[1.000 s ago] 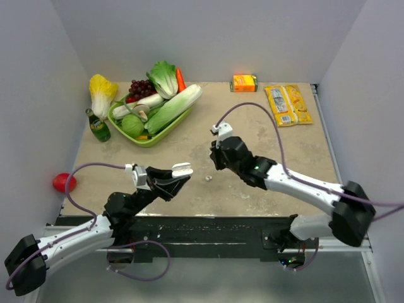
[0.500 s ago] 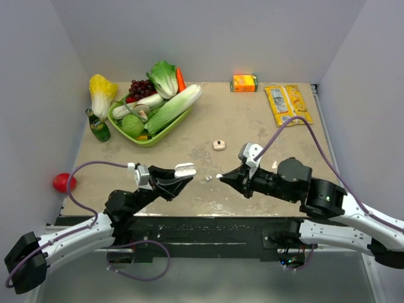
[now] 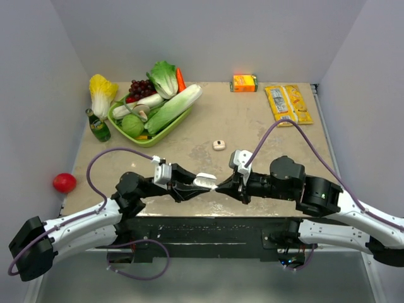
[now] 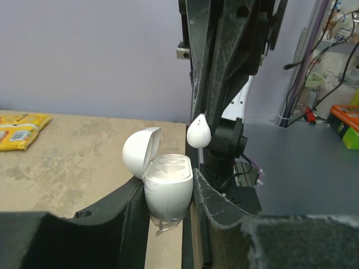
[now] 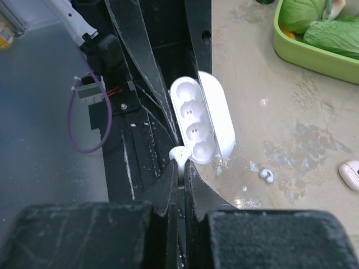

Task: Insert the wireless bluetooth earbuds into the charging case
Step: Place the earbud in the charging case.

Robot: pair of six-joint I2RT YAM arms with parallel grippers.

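A tan desk (image 3: pixel 265 126) is sitting between grey walls, bearing a green tray (image 3: pixel 149 140) of vegetables at the far left and an orange carton (image 3: pixel 244 83) at the back. Near the front edge, the left tool (image 3: pixel 199 184) is pinching the charging case (image 4: pixel 167 190) by its lower half, lid standing open. The right tool (image 5: pixel 179 168), pressed together, is gripping one earbud (image 4: pixel 198 131) by its stem, just beside the case's open rim. A second earbud (image 5: pixel 266 175) is lying on the desk nearby.
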